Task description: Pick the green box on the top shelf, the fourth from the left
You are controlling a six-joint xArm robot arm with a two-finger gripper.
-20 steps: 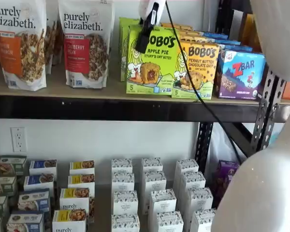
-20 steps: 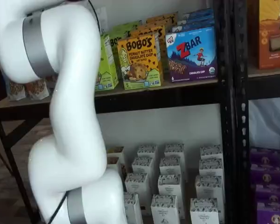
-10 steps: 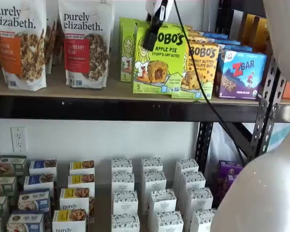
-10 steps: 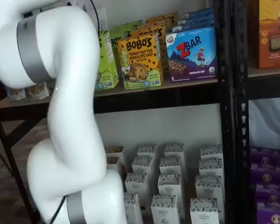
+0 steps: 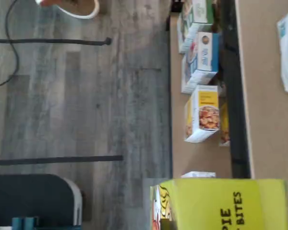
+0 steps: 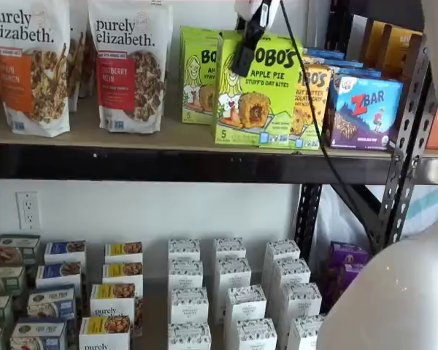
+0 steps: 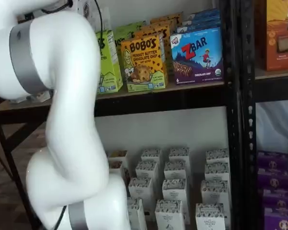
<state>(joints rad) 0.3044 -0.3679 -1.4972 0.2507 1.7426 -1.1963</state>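
Seemingly lifted clear of the top shelf (image 6: 131,138), the green box (image 6: 259,91) hangs clamped near its upper edge in the hand (image 6: 244,62), a light, stiff carton best pinched on its flat faces.

Two purely elizabeth granola bags (image 6: 80,65) upper left in a shelf view. Yellow-orange Bobo's peanut butter box (image 7: 143,62) center top, blue ZBar box (image 7: 198,55) just right of it. Small white cartons (image 6: 233,299) in rows lower center, purple boxes (image 7: 277,191) lower right. Wall outlet (image 6: 28,210) at left. Grey wood floor (image 5: 86,96) in wrist view.
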